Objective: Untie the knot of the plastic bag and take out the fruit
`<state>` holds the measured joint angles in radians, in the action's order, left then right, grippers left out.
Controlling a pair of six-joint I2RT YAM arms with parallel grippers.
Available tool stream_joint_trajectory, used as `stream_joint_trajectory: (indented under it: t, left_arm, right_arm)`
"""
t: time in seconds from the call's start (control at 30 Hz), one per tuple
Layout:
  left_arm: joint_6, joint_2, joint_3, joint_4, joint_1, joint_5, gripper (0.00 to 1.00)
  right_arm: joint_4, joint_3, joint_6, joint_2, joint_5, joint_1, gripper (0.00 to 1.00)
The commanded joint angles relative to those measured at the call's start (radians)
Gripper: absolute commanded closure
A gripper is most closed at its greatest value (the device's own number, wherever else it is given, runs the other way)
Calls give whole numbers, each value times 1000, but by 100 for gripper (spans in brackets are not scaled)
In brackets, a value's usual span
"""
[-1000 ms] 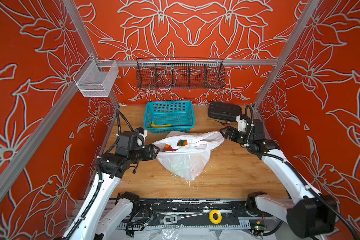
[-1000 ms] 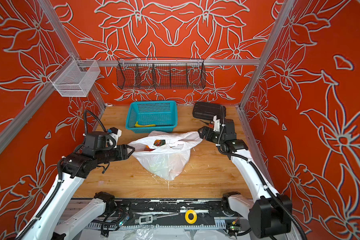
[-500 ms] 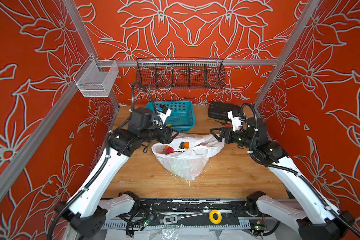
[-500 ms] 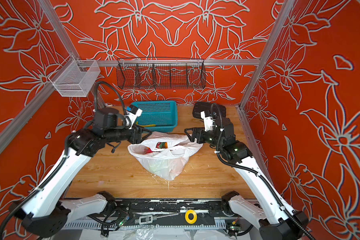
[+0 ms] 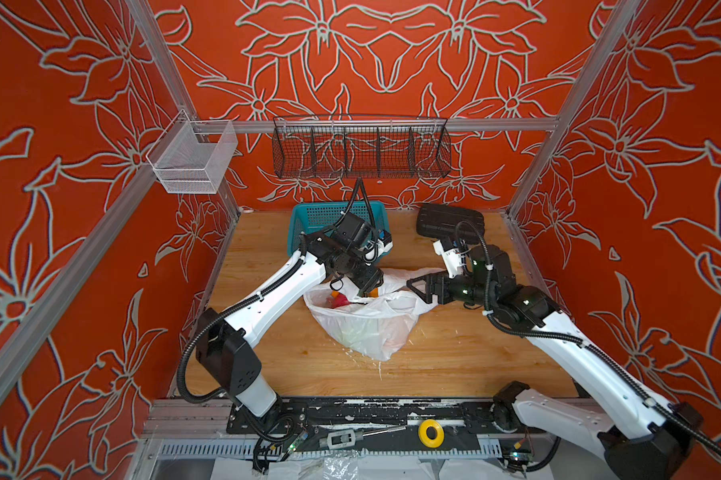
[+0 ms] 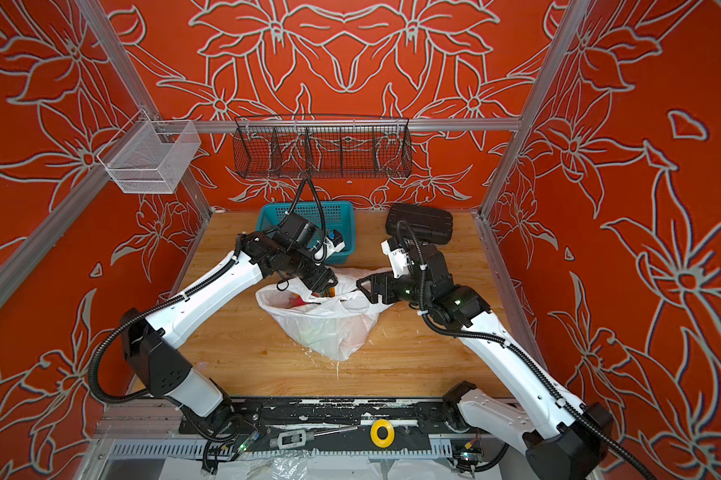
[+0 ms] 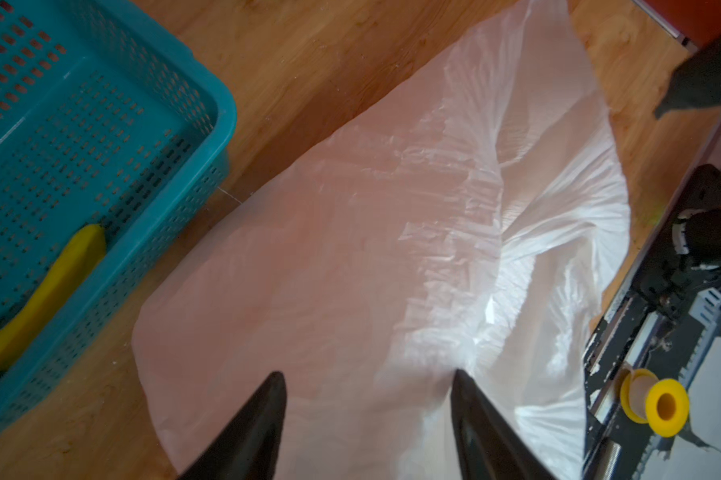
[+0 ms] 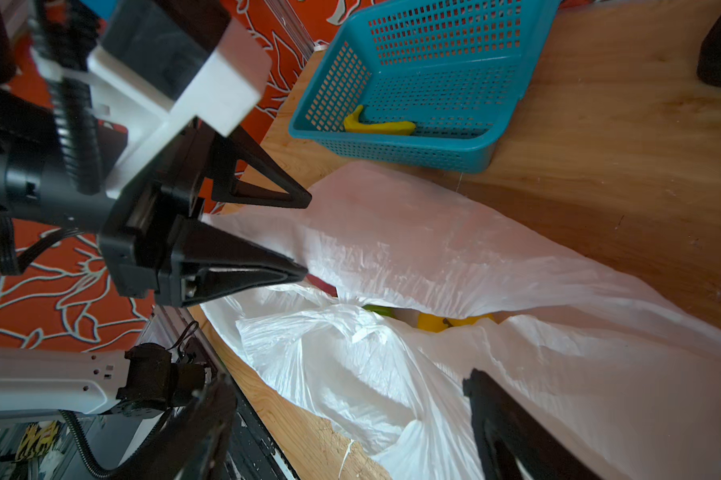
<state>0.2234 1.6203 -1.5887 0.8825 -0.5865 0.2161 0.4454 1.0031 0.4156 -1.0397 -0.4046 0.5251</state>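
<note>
The white plastic bag lies mid-table with its mouth gaping toward the back. Fruit shows inside: a red one and an orange one in both top views, and a yellow one beside a green one in the right wrist view. The knot is not in view. My left gripper hangs over the bag's mouth, open, with bag film between its fingers. My right gripper is open wide at the bag's right rim, its fingers straddling the crumpled film.
A teal basket holding a yellow banana stands behind the bag, partly under the left arm. A black case lies at the back right. A yellow tape roll sits on the front rail. Two wire baskets hang on the walls.
My left arm swung from the table's left side up and over the bag's mouth. My right gripper moved left to the bag's rim. The bag's mouth gapes wider.
</note>
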Motion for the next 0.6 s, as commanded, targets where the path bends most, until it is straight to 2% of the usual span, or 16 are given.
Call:
stream_joint_trajectory:
  t: [0.0,0.1,0.17,0.33,0.47,0.57]
  left_arm:
    - [35,10,1,3,-4,-37,58]
    - [11,16,7,-8,-4,-87,86]
    - [-12,18,1,-14,-4,-106,98]
    - [-58,13,-11,-22,-3,-96,100]
    - [-100,11,-29,-31,-1,-138,100]
    - [-136,17,-51,-35,7,-169,100]
  right_arm:
    - [18,-12,-43,-29,12,17,11]
    - [12,-7,-66,-60,8,33,11]
    - [-5,-6,-76,-92,10,46,11]
    - [-28,11,-119,-188,11,69,11]
    - [-43,22,-155,-255,-22,107,11]
    - [-39,34,-162,-295,-53,134,21]
